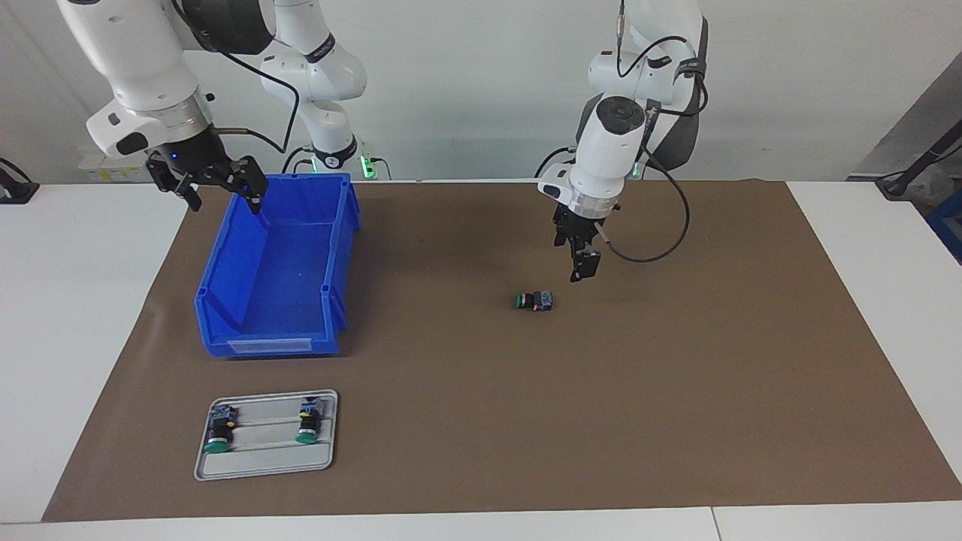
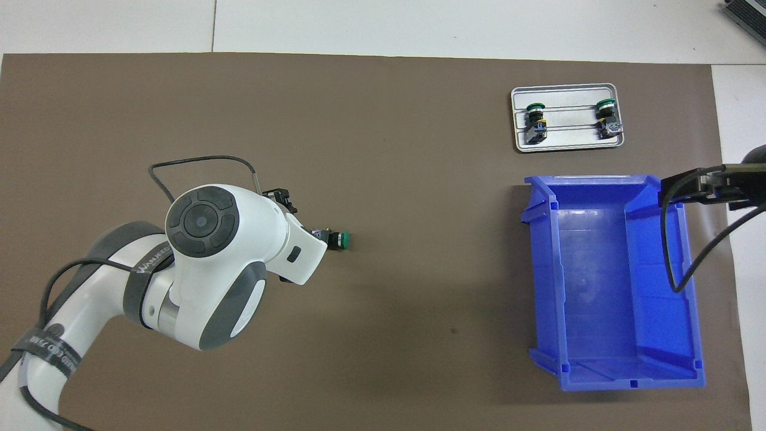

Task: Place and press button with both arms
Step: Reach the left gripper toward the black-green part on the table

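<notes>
A button (image 1: 535,301) with a green cap lies on its side on the brown mat (image 1: 676,421), cap toward the right arm's end of the table. In the overhead view the button (image 2: 339,239) pokes out from under the left arm's wrist, which hides the gripper. My left gripper (image 1: 581,272) hangs fingers down, well above the mat beside the button's terminal end. It is open and holds nothing. My right gripper (image 1: 222,191) is open and empty, raised over the blue bin (image 1: 225,315). At the overhead view's edge, only part of the right gripper and a loop of its cable show.
A grey tray (image 1: 263,466) lies on the mat farther from the robots than the bin and carries two more green-capped buttons (image 1: 219,432) (image 1: 308,422). The blue bin (image 2: 598,179) has nothing in it. White table borders the mat.
</notes>
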You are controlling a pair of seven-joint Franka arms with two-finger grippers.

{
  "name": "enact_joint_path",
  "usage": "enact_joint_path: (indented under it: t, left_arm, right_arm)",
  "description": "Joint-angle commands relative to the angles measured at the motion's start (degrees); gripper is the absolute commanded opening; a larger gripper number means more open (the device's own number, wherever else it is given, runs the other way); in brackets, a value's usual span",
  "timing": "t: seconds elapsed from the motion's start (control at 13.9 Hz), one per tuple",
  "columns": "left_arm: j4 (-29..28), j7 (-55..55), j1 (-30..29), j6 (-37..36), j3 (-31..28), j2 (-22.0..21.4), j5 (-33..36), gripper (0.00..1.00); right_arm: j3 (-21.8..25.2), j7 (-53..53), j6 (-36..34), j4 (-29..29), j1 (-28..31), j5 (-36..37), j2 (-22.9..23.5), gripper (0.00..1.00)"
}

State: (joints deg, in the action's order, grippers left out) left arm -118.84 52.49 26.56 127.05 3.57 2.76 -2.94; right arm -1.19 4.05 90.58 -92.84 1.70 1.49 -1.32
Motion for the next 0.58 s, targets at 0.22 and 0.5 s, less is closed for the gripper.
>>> enact_joint_path:
  t: [0.22, 0.5]
  left_arm:
    - [-0.78, -4.67, 3.67, 7.07, -1.1, 6.38, -0.49, 1.0]
    - [0.36, -7.21, 5.6, 10.66, -1.28, 11.03, 0.04, 1.0]
  right_arm:
    - [-0.21, 1.13, 1.62, -2.0, 0.76, -3.78, -1.58, 1.0]
    - [-0.83, 0.78, 3.02, -1.91, 0.23, 0.52, -1.49, 1.0]
